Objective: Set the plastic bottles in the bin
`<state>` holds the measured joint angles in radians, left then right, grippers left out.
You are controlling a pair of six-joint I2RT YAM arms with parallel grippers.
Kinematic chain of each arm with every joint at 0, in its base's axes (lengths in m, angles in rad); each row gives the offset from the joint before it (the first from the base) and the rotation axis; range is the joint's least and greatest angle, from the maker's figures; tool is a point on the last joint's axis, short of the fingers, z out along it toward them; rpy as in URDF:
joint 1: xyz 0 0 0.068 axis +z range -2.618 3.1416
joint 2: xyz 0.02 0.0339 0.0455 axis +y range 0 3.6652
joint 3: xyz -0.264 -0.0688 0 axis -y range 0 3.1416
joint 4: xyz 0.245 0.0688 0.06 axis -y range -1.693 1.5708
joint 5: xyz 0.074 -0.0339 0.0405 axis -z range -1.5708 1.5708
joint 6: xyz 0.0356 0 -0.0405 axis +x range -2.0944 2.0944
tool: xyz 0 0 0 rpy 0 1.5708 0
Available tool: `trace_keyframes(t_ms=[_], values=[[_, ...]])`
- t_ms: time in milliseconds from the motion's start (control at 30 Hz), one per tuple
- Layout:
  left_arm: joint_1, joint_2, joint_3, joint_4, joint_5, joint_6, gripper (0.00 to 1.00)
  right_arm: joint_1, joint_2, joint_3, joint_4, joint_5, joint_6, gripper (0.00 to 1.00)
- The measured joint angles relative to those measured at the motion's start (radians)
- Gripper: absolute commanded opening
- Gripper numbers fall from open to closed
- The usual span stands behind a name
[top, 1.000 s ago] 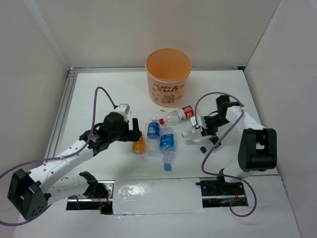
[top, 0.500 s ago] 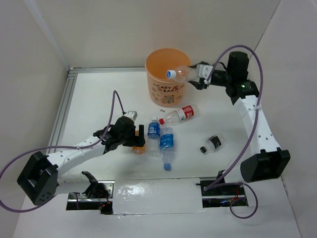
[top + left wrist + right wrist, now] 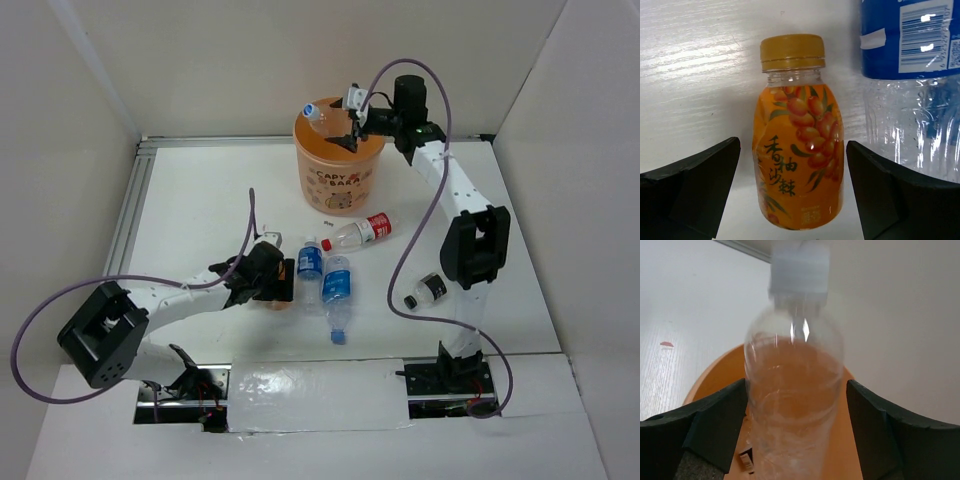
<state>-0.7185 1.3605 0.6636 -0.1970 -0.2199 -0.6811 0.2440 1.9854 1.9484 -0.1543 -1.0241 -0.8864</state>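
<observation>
1. While the clear plastic bottle with a pale cap (image 3: 322, 109) hangs over the mouth of the round orange plastic bin (image 3: 340, 180) at the upper centre of the overhead view, the step in hand looks like the drop-off. The bottle lies roughly level, cap toward the left of the frame, above the bin's far rim.
2. The right gripper (image 3: 347, 106) is letting this bottle go from between its two dark fingers. In the right wrist view they sit to either side of the body, with the orange interior below.
3. Next for this arm, I judge, is simply to let the bottle drop and move away. The bottle seems to be over the opening, though its cap end sits near the rim.
4. Lower left of centre, the small orange-filled plastic bottle with a yellow cap (image 3: 800, 160) lies on the white table (image 3: 200, 190). The left gripper (image 3: 277, 284) is spread wide astride it, with a bare gap on each side in the left wrist view, and it grips nothing.
5. That arm's next move calls for closing squarely on the bottle's body, without nudging the blue-labelled clear bottle (image 3: 310, 262) lying just beside it.
6. Farther out, a second blue-labelled bottle (image 3: 338, 290), a red-labelled bottle (image 3: 362, 230) and a black-and-white-labelled bottle (image 3: 428, 289) lie on the table, so the task is well short of done.
</observation>
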Motion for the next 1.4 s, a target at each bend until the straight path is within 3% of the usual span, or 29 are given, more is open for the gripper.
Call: trace_keyframes(t_ms=[33,67,167,267,333,467,533,633,667,700,800,867,900,933,1067,1167,1200,1233,1333,1400], values=[[-0.002,0.008,0.0,0.002,-0.005,-0.003,1.0,-0.002,0.022,0.004,-0.002,0.002,0.013,0.98],[-0.003,0.014,0.0,0.006,-0.01,-0.004,1.0,-0.004,0.039,0.005,-0.008,0.004,0.028,1.0],[-0.003,0.047,0.002,0.019,-0.019,-0.004,0.95,-0.011,0.066,0.031,-0.024,0.002,0.071,1.0],[-0.004,0.072,0.015,0.037,-0.027,-0.004,0.83,-0.024,0.06,0.071,-0.026,-0.002,0.118,1.0],[-0.005,0.079,0.018,0.048,-0.027,-0.004,0.72,-0.029,0.034,0.08,-0.029,0.011,0.148,1.0],[-0.005,0.076,0.014,0.063,-0.021,0.001,0.4,-0.051,-0.062,0.07,-0.046,0.081,0.239,1.0],[-0.005,0.06,0.007,0.063,-0.016,0.005,0.33,-0.08,-0.13,0.052,-0.066,0.103,0.28,0.98],[-0.008,-0.011,0.007,0.032,-0.01,0.033,0.26,-0.154,-0.222,0.029,-0.123,0.105,0.306,0.4],[-0.012,-0.049,0.016,0.015,-0.008,0.051,0.23,-0.194,-0.257,0.008,-0.151,0.11,0.319,0.08],[-0.014,-0.084,0.033,0.001,-0.004,0.065,0.18,-0.223,-0.285,-0.012,-0.182,0.113,0.323,0.0],[-0.024,-0.165,0.153,-0.027,0.003,0.134,0.0,-0.331,-0.375,-0.15,-0.262,0.13,0.337,0.02],[-0.026,-0.17,0.277,0.002,0.002,0.182,0.0,-0.399,-0.416,-0.267,-0.319,0.128,0.301,0.63],[-0.026,-0.148,0.366,0.007,0.0,0.218,0.0,-0.43,-0.43,-0.336,-0.364,0.126,0.26,0.82],[-0.022,-0.119,0.44,0.034,0.002,0.247,0.0,-0.451,-0.435,-0.394,-0.401,0.126,0.219,0.95],[0.016,0.08,0.764,0.112,0.025,0.341,0.0,-0.469,-0.441,-0.594,-0.525,0.13,0.048,0.96],[0.05,0.27,1.005,0.17,0.041,0.377,0.1,-0.469,-0.485,-0.743,-0.6,0.14,-0.053,0.94],[0.06,0.338,1.091,0.174,0.042,0.39,0.14,-0.468,-0.509,-0.783,-0.615,0.144,-0.084,0.88],[0.068,0.401,1.163,0.191,0.043,0.397,0.3,-0.468,-0.531,-0.809,-0.631,0.148,-0.112,0.85],[0.089,0.563,1.329,0.203,0.032,0.417,0.54,-0.469,-0.604,-0.848,-0.68,0.154,-0.21,0.82],[0.101,0.645,1.394,0.196,0.021,0.421,0.77,-0.473,-0.642,-0.85,-0.716,0.158,-0.296,0.84]])
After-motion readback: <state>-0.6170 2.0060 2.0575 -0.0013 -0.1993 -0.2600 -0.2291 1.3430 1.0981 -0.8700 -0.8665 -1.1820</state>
